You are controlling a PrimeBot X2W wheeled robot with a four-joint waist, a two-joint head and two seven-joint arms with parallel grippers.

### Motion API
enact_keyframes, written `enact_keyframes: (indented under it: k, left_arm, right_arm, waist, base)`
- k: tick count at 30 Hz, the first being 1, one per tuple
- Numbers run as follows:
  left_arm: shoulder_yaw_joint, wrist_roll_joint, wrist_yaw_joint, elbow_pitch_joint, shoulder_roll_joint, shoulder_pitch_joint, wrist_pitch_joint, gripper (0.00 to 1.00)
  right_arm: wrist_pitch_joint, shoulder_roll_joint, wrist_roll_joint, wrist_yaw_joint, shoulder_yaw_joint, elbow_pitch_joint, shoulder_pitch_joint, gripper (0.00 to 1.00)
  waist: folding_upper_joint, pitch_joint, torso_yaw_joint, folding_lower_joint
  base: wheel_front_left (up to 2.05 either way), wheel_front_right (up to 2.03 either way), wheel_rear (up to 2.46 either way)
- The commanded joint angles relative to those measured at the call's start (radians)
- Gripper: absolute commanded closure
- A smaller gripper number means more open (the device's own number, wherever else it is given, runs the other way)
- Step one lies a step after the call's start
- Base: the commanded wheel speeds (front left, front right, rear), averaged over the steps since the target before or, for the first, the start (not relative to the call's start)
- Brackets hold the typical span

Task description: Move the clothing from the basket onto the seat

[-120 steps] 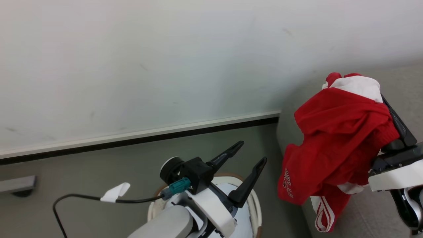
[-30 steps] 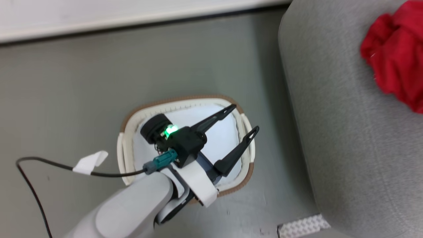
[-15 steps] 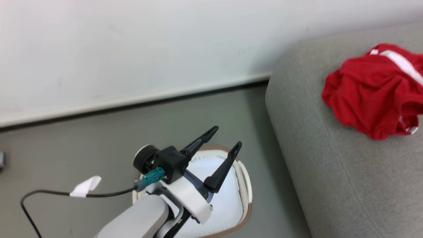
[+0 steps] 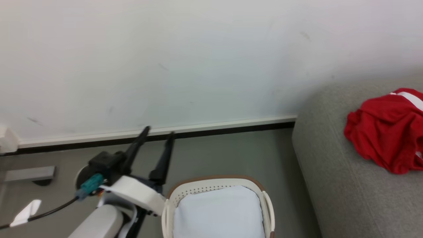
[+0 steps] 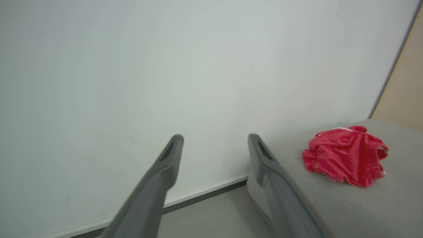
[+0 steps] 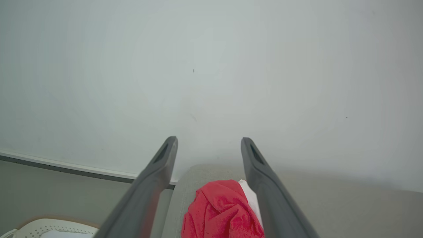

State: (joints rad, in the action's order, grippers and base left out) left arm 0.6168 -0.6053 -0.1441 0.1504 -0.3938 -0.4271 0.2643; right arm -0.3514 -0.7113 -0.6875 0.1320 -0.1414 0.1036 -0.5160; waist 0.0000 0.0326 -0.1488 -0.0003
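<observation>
Crumpled red clothing [image 4: 386,132] lies on the grey woven seat [image 4: 347,198].
Leftward, the perforated cream basket [image 4: 211,188] holds pale cloth [image 4: 218,211]; left claw [image 4: 159,130] and right claw [image 6: 209,140] are spread, empty.

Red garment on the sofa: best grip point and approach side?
Pinch a raised fold at the top of the red garment, coming straight down with the right claw, which is open and on that side. It lies as a crumpled heap on the grey sofa with no flat edge offered, so a low sideways approach would likely push it or catch the upholstery.
</observation>
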Motion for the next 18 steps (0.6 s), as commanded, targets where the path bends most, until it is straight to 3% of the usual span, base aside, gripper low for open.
enact_keyframes:
  k: [1, 6, 12, 18]
  left_arm:
    - [-0.022, -0.008, -0.014, 0.001, -0.012, 0.032, 0.000, 0.00]
    - [-0.138, -0.009, -0.041, -0.008, -0.015, 0.130, 0.000, 0.00]
    - [-0.294, 0.027, -0.069, -0.030, 0.032, 0.259, 0.000, 0.00]
    - [-0.410, 0.089, 0.003, -0.043, 0.111, 0.360, 0.000, 0.00]
  right_arm:
    - [0.020, 0.025, 0.032, -0.003, 0.022, -0.023, 0.041, 0.00]
    - [0.104, 0.194, 0.141, -0.003, 0.104, -0.114, 0.194, 0.00]
    - [0.238, 0.381, 0.247, -0.002, 0.147, -0.186, 0.368, 0.00]
    - [0.386, 0.479, 0.309, -0.002, 0.081, -0.123, 0.498, 0.00]
  waist:
    - [0.0000, -0.024, 0.034, 0.0003]
    - [0.0000, -0.037, 0.077, 0.0003]
    - [0.0000, -0.053, 0.112, 0.0003]
    - [0.0000, -0.060, 0.126, 0.0003]
  base:
    - [0.00, 0.00, 0.00]
    - [0.00, 0.00, 0.00]
    - [0.00, 0.00, 0.00]
    - [0.00, 0.00, 0.00]
